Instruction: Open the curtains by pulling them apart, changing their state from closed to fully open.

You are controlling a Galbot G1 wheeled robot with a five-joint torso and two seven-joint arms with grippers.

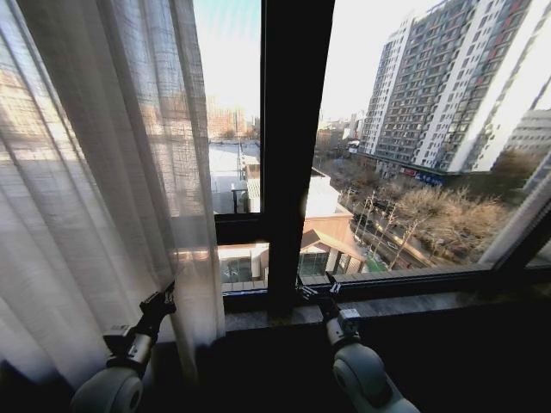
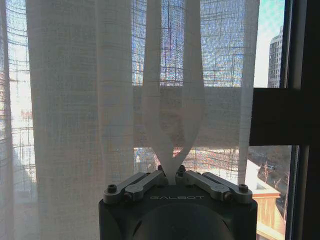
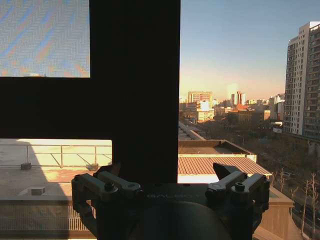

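A dark window frame (image 1: 293, 129) rises above a sill (image 1: 413, 303), with a tall tower (image 1: 439, 86) and bare trees (image 1: 439, 219) outside.

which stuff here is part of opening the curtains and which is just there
Job:
- sheer white pleated fabric curtain, a fold pinched by the left gripper
- right gripper, fingers open, at the dark window frame bar

Just there:
- dark stone window sill
- tall grey apartment tower outside
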